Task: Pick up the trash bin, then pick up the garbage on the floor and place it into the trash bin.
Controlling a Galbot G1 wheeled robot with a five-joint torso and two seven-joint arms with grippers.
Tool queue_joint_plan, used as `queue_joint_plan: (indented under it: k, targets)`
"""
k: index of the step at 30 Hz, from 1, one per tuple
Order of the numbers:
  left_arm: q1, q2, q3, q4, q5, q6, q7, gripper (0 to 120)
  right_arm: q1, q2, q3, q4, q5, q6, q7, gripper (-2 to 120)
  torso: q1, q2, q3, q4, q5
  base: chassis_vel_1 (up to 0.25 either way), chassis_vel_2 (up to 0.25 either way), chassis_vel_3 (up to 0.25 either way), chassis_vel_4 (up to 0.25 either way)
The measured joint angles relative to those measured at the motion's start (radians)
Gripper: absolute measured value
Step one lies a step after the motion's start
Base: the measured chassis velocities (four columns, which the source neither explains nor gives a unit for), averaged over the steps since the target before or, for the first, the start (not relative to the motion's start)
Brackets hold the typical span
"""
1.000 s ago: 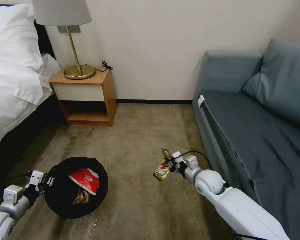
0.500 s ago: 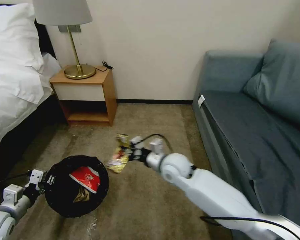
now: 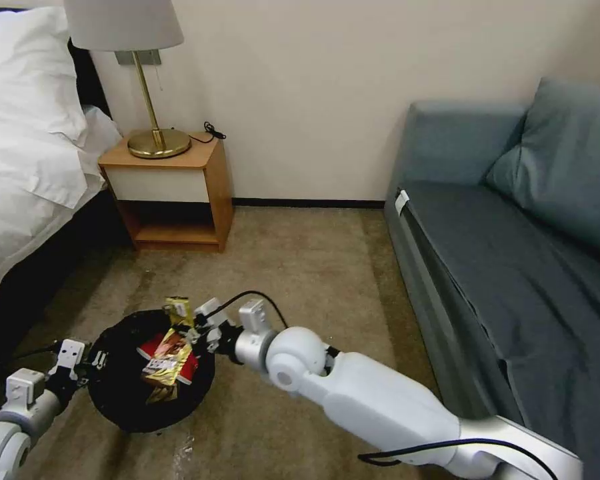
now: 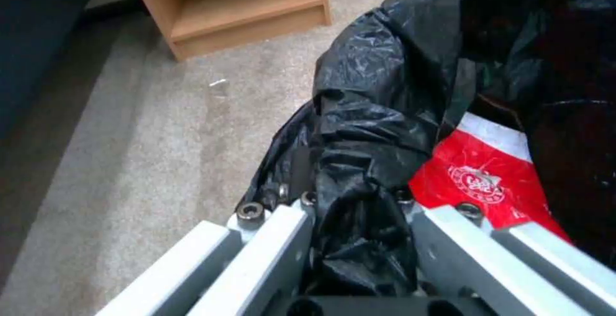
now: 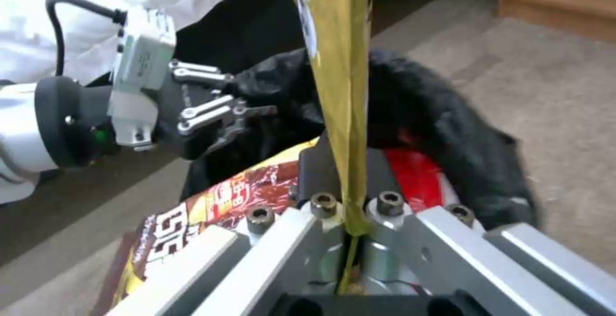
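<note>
wrapper poised over the bin mouth

while the left gripper (image 3: pixel 93 363) clamps the trash bin (image 3: pixel 113 400) rim at nine o'clock, the right gripper (image 3: pixel 195 328) pinches a gold-brown wrapper (image 3: pixel 169 353) over the bin's opening, above the red snack packet (image 4: pixel 481 181) inside. light, limp, slippery foil, best nipped at one edge. open carpet (image 3: pixel 300 267) lies beyond; nightstand (image 3: pixel 173 193) at twelve o'clock, sofa (image 3: pixel 513 253) at two.

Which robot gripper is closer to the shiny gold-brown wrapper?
Right. The right gripper is pinching the gold-brown wrapper above the round black-lined trash bin. The left gripper is farther off, clamped on the bin's rim.
</note>
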Motion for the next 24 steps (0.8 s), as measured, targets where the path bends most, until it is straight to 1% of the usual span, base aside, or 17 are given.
queue_joint_plan:
  k: [3,4,7,8,9,10,12,13,14,15,16,17,18,20,21,23,24]
  targets:
    - [-0.003,-0.002,0.001,0.004,0.000,-0.003,0.000,1,0.005,0.036,-0.021,-0.050,-0.012,0.024,-0.008,0,0.000,0.000,0.000,0.0002,0.0000,0.000,0.000,0.000,0.000]
    - [-0.003,-0.002,0.001,0.004,0.000,-0.003,0.000,1,0.005,0.036,-0.021,-0.050,-0.012,0.024,-0.008,0,0.000,0.000,0.000,0.0002,0.0000,0.000,0.000,0.000,0.000]
    - [-0.003,-0.003,0.002,0.006,-0.004,-0.005,0.002,1,0.006,0.077,-0.050,-0.126,-0.054,0.070,-0.009,0,0.000,0.000,0.000,0.0002,0.0001,0.000,0.000,0.000,0.000]
    - [-0.003,-0.003,0.002,0.006,-0.004,-0.005,0.002,1,0.006,0.077,-0.050,-0.126,-0.054,0.070,-0.009,0,0.000,0.000,0.000,0.0002,0.0001,0.000,0.000,0.000,0.000]
    - [-0.002,-0.002,0.000,0.009,-0.005,-0.006,0.003,1,0.005,0.085,-0.058,-0.149,-0.080,0.082,-0.001,0,0.000,0.000,0.000,0.0001,0.0000,0.000,0.000,0.000,0.000]
    - [-0.002,-0.002,0.000,0.009,-0.005,-0.006,0.003,1,0.005,0.085,-0.058,-0.149,-0.080,0.082,-0.001,0,0.000,0.000,0.000,0.0001,0.0000,0.000,0.000,0.000,0.000]
    - [0.000,-0.001,-0.002,0.014,-0.006,-0.009,0.005,1,-0.001,0.095,-0.060,-0.168,-0.101,0.063,0.035,0,0.000,0.000,0.000,0.0001,0.0001,0.000,0.000,0.000,0.000]
    - [0.001,-0.001,-0.004,0.016,-0.007,-0.011,0.006,1,-0.006,0.099,-0.059,-0.179,-0.106,0.048,0.057,7,0.000,0.000,0.000,0.0001,0.0000,0.000,0.000,0.000,0.000]
    - [0.001,-0.001,-0.004,0.016,-0.007,-0.011,0.006,1,-0.006,0.099,-0.059,-0.179,-0.106,0.048,0.057,7,0.000,0.000,0.000,0.0001,0.0000,0.000,0.000,0.000,0.000]
    - [0.002,-0.001,-0.004,0.016,-0.007,-0.012,0.007,1,-0.010,0.101,-0.058,-0.185,-0.110,0.043,0.064,12,0.000,0.000,0.000,0.0001,0.0001,0.000,0.000,0.000,0.000]
    - [0.002,-0.001,-0.004,0.016,-0.007,-0.012,0.007,1,-0.010,0.101,-0.058,-0.185,-0.110,0.043,0.064,12,0.000,0.000,0.000,0.0001,0.0001,0.000,0.000,0.000,0.000]
    - [0.002,-0.001,-0.004,0.017,-0.008,-0.013,0.008,1,-0.011,0.101,-0.057,-0.189,-0.113,0.041,0.067,16,0.000,0.000,0.000,0.0001,0.0001,0.000,0.000,0.000,0.000]
    - [0.002,-0.001,-0.004,0.017,-0.008,-0.013,0.008,1,-0.011,0.101,-0.057,-0.189,-0.113,0.041,0.067,16,0.000,0.000,0.000,0.0001,0.0001,0.000,0.000,0.000,0.000]
    - [0.002,-0.002,-0.004,0.020,-0.009,-0.015,0.010,1,-0.018,0.100,-0.051,-0.194,-0.119,0.040,0.072,32,0.000,0.000,0.000,0.0000,0.0001,0.000,0.000,0.000,0.000]
    - [0.002,-0.002,-0.004,0.020,-0.009,-0.015,0.010,1,-0.018,0.100,-0.051,-0.194,-0.119,0.040,0.072,32,0.000,0.000,0.000,0.0000,0.0001,0.000,0.000,0.000,0.000]
    - [0.002,-0.004,-0.004,0.021,-0.009,-0.015,0.010,1,-0.024,0.098,-0.049,-0.194,-0.125,0.040,0.073,43,0.000,0.000,0.000,0.0001,0.0001,0.000,0.000,0.000,0.000]
    - [0.002,-0.004,-0.004,0.021,-0.009,-0.015,0.010,1,-0.024,0.098,-0.049,-0.194,-0.125,0.040,0.073,43,0.000,0.000,0.000,0.0001,0.0001,0.000,0.000,0.000,0.000]
